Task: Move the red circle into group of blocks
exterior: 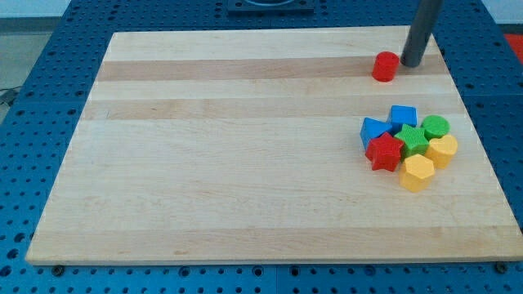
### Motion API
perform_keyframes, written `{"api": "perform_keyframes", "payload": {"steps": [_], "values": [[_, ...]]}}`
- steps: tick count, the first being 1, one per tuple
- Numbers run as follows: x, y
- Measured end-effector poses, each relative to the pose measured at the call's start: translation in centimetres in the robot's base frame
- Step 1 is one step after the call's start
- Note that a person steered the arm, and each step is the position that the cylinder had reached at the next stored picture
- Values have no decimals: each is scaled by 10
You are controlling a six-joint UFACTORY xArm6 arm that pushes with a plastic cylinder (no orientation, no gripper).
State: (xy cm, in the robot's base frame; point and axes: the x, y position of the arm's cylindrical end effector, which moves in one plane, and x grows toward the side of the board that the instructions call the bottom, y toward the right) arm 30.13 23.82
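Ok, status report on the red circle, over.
My tip just to the view's right of the red circle. Circle apart from the block group, near the view's top. Path down to the group clear.

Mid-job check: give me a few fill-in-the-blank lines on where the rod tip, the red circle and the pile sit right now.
1. My tip sits just to the view's ____ of the red circle.
2. The red circle lies toward the view's ____ from the group of blocks.
3. The red star is at the group's ____ edge in the view.

Missing words: right; top; left
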Motion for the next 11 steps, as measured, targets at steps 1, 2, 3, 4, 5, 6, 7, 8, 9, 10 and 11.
{"api": "perform_keyframes", "payload": {"steps": [1, 2, 3, 4, 5, 6, 7, 8, 9, 10, 11], "values": [[-25, 4], [-29, -6], [-22, -10], [-16, -17], [-11, -31], [-11, -39], [-18, -39], [-33, -52], [-29, -53], [-23, -53], [-7, -53]]}}
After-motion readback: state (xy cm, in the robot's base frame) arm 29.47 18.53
